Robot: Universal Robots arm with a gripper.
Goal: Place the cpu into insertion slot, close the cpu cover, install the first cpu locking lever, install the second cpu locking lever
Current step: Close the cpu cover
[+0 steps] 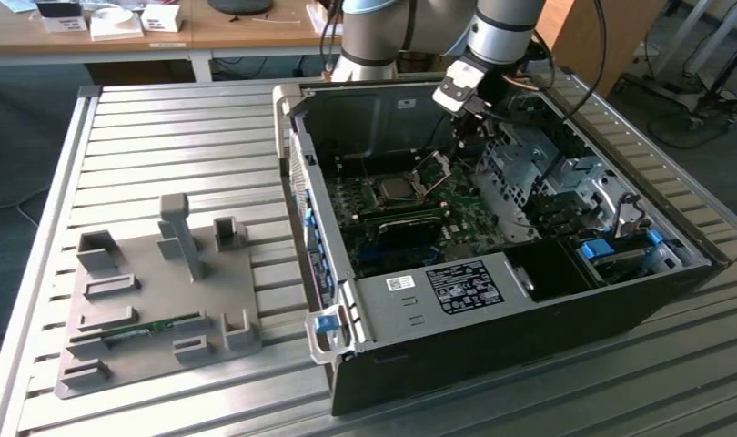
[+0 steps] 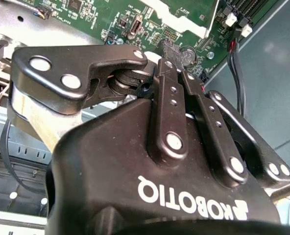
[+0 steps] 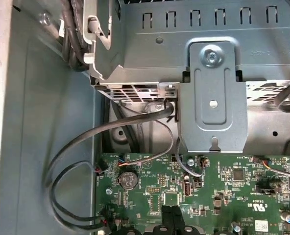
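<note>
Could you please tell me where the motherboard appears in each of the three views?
Exterior view: the motherboard lies inside the open computer case, near the gripper.
Second wrist view: green board beyond the gripper.
First wrist view: green board next to the grey bracket.
Shared landmark: the gripper.

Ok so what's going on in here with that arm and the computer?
A robot arm is reaching into an open computer case on a slatted metal table. The cpu already lies in its socket, and the cpu cover beside it stands raised, not yet closed. The gripper is shut, with nothing visible in it, and hangs above the motherboard near the cover.
</note>
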